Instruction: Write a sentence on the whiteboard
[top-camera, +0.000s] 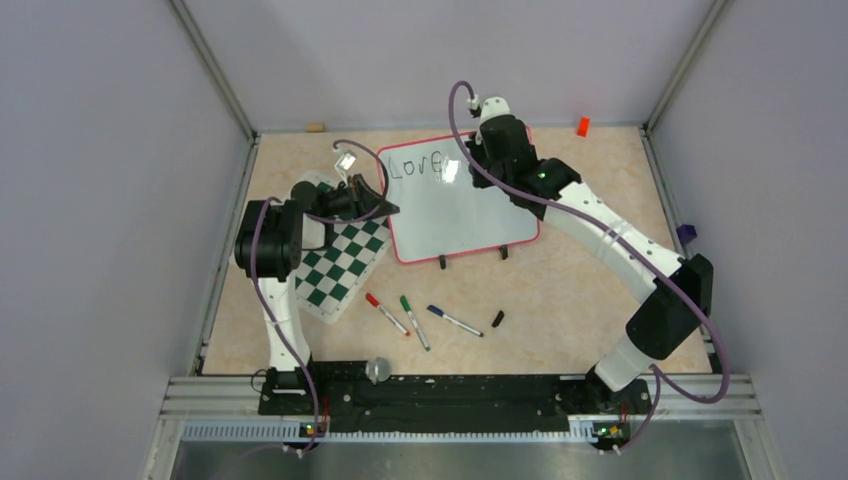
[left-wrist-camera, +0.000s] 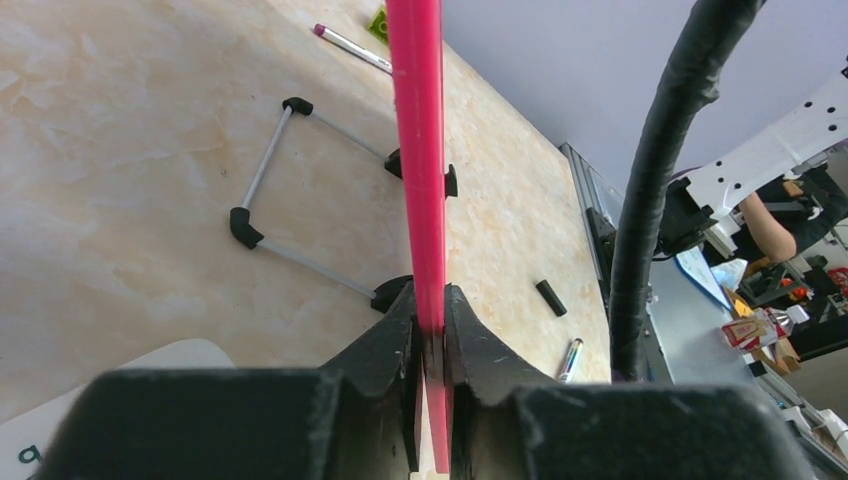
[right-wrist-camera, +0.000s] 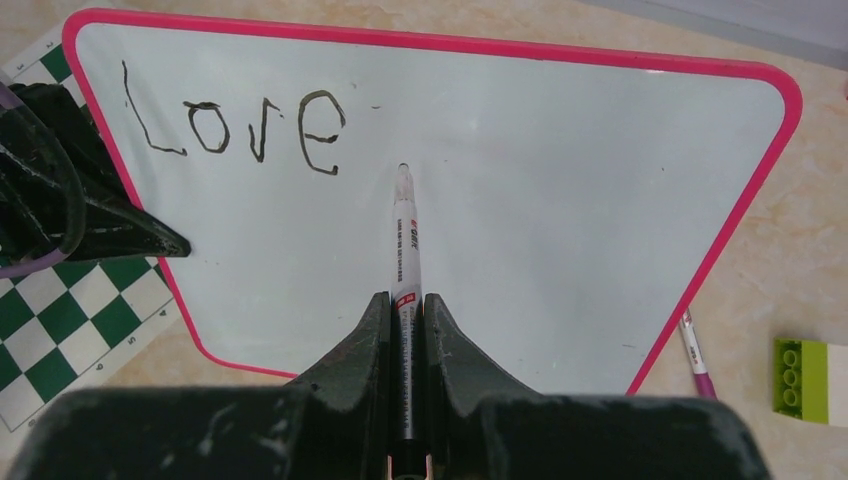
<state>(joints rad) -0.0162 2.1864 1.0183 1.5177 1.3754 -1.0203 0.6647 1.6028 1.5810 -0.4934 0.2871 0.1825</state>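
The whiteboard (top-camera: 460, 210) with its red frame lies tilted at the back middle of the table, propped on two black feet. On it the sentence (right-wrist-camera: 235, 125) reads only "Love", in black at the top left. My right gripper (right-wrist-camera: 405, 298) is shut on a white marker (right-wrist-camera: 404, 240) whose tip rests on the board just right of the "e". In the top view the right gripper (top-camera: 478, 150) is over the board's upper edge. My left gripper (left-wrist-camera: 430, 300) is shut on the board's red frame (left-wrist-camera: 418, 150), at the left edge (top-camera: 385, 210).
A green-and-white checkered mat (top-camera: 340, 265) lies under the left arm. Red (top-camera: 386, 313), green (top-camera: 415, 322) and blue (top-camera: 455, 320) markers and a black cap (top-camera: 497, 319) lie in front of the board. A pink marker (right-wrist-camera: 695, 355) and a green brick (right-wrist-camera: 808, 380) lie to the right of it.
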